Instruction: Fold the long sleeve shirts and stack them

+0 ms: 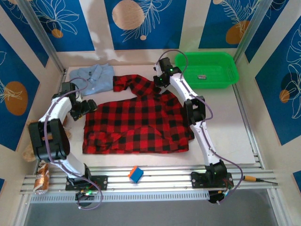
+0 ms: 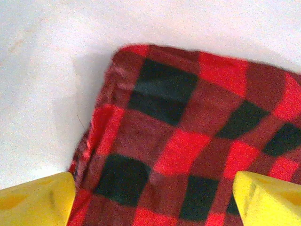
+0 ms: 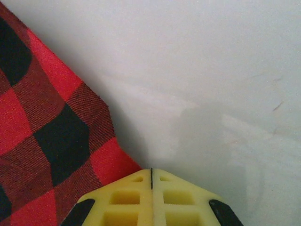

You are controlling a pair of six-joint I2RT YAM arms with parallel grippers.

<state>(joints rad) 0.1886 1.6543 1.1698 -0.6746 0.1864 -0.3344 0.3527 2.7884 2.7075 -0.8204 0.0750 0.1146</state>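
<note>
While the red-and-black checked flannel shirt (image 1: 136,125) is lying spread mid-frame on the tabletop (image 1: 225,127), the left jaws are straddling its left corner, released, and the right jaws are sitting clenched at its upper-right edge, probably readying a fold. Bare room is lying rightward; the light blue shirt (image 1: 96,77) is resting upper left.

Red-and-black checked flannel shirt (image 1: 136,125), light blue shirt (image 1: 96,77), green tray (image 1: 214,66), white table (image 1: 225,127)
</note>
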